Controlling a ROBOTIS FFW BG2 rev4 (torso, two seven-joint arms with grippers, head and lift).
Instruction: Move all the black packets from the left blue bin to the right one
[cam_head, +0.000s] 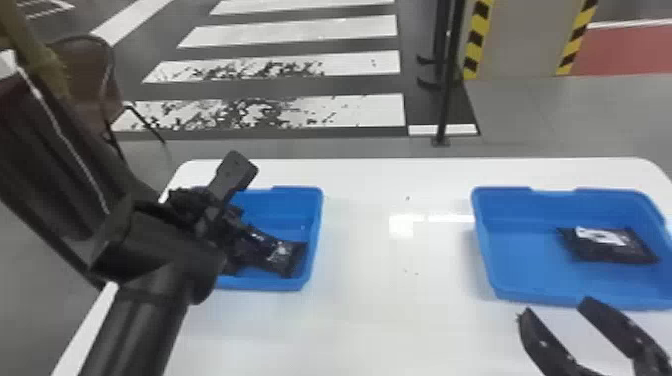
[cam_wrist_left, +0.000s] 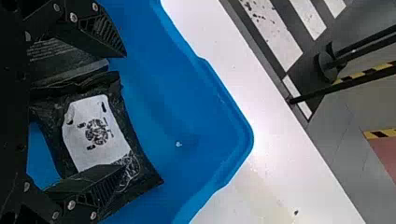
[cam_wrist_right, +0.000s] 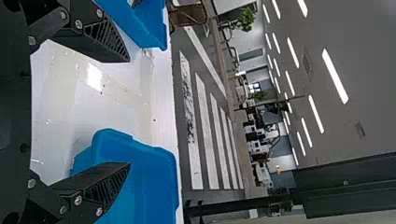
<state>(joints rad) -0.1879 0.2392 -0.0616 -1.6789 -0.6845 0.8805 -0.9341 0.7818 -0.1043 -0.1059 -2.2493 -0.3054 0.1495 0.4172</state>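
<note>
At eight o'clock on the white surface (cam_head: 370, 310), the left blue bin (cam_head: 312, 235) holds black packets (cam_head: 280, 255); the left gripper (cam_head: 217, 215) is over them, fingers parted and unclenched around a labelled packet (cam_wrist_left: 95, 133). At four o'clock, the right gripper (cam_head: 556, 312) has its fingers spread, empty, just outside the right blue bin (cam_head: 525, 260), whose black packet (cam_head: 607, 246) lies toward its three o'clock side.

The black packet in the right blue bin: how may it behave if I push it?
The packet lies flat, so it would probably slide rather than roll or tip. Its thin, pointed corners suggest a soft pouch that may bend. The bin floor looks smooth, so little grip is likely.
</note>
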